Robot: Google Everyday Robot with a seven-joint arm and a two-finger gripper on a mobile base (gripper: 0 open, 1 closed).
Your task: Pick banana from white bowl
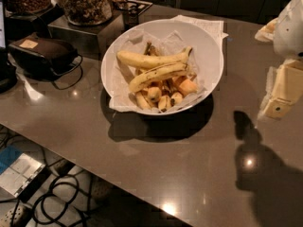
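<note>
The white bowl [210, 46], deep and lined with crinkled white paper, stands on the grey-brown table at centre. The speckled yellow banana [157, 74] lies across its middle. Just behind it lies another long banana [150, 59] with an upturned stem tip. Short stubby bananas and orange chunks [166, 94] fill the bowl's near side. My gripper [280, 96], cream-coloured under a white arm, hangs at the right edge of the view. It is well to the right of the bowl, above the table, and holds nothing that I can see.
Glass jars of dark snacks [87, 4] stand on a metal box [90, 34] at the back left. A black device [45, 51] sits left of the bowl. White papers [203, 22] lie behind the bowl. The table's near edge runs diagonally, with cables [57, 197] on the floor below.
</note>
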